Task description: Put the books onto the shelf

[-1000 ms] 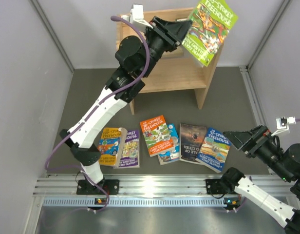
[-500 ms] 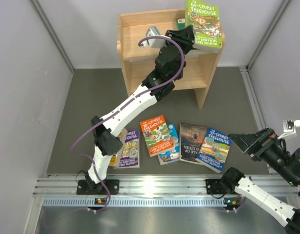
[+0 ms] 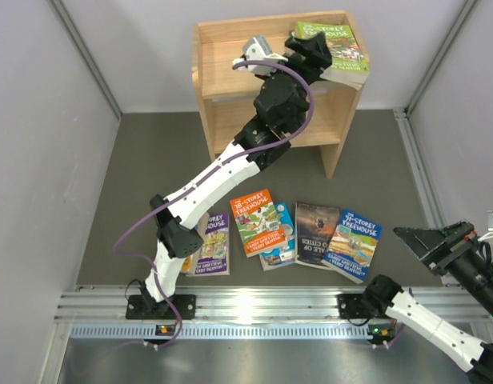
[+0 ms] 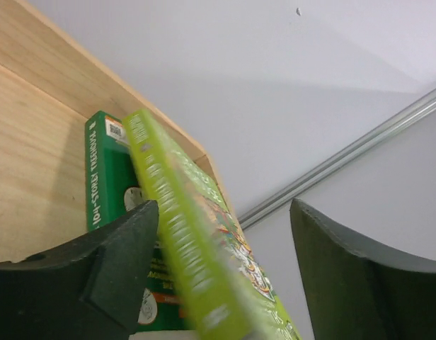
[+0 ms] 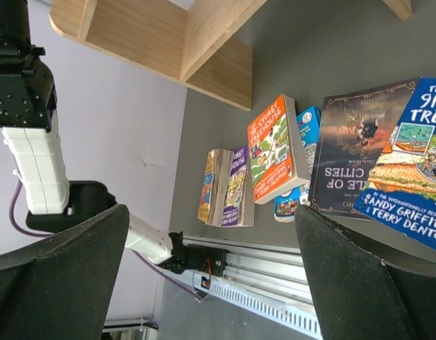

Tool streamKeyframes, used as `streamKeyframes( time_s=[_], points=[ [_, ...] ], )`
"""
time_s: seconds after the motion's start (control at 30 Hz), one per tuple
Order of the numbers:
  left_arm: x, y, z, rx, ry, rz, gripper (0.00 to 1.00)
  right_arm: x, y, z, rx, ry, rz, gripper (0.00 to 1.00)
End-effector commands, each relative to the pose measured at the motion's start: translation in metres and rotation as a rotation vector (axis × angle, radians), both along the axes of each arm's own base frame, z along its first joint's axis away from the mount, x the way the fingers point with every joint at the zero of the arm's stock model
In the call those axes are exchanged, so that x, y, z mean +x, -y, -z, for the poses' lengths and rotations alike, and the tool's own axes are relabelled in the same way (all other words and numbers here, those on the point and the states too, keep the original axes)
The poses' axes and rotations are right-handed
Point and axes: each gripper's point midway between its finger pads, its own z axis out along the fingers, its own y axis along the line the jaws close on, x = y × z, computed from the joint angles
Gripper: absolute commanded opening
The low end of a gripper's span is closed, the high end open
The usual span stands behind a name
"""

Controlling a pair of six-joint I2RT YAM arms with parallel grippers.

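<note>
Up top, the green book lies on top of the shelf, between the parted fingers of the left tool. The right tool, lower right, is wide open. More books lie on the counter.

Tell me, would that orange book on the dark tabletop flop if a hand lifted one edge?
The orange book looks like a thick paperback, so it would probably sag a little. It seems light for its size. It lies partly on a blue book, so pushing it might drag that one along.
</note>
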Motion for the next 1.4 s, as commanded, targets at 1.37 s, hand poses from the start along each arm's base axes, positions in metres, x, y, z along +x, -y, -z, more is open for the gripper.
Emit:
streamKeyframes(
  time_s=[1.37],
  points=[
    [-0.14, -0.099, -0.003, 0.566, 0.167, 0.34, 0.99, 0.006, -0.017, 0.026, -0.016, -0.055, -0.051, 1.0]
  ],
)
